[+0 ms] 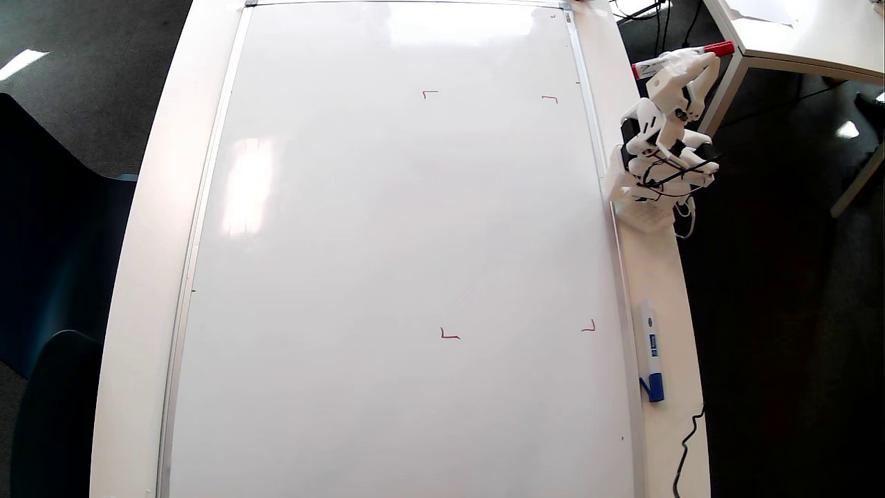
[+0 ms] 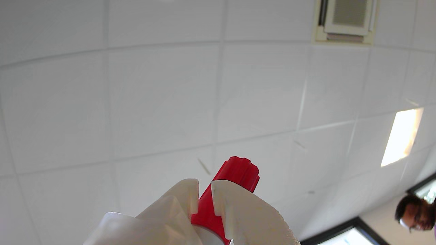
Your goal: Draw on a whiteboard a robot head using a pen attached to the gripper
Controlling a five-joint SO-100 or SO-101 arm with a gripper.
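The whiteboard (image 1: 387,228) fills most of the overhead view, blank except for small red corner marks (image 1: 430,93). No robot head shows on it. At the top right, beyond the board's right frame, the white gripper (image 1: 695,61) is shut next to the pen (image 1: 719,49), whose white barrel lies roughly level with its red cap pointing right. The arm is folded back over its base (image 1: 646,194), well off the board. The wrist view looks up at the ceiling, with the gripper (image 2: 204,187) closed next to the pen's red cap (image 2: 238,170).
A white marker with a blue cap (image 1: 650,356) lies on the table strip right of the board. A smaller white table (image 1: 795,34) stands at the top right. A black cable (image 1: 688,443) hangs at the lower right. A person's head (image 2: 415,212) appears in the wrist view.
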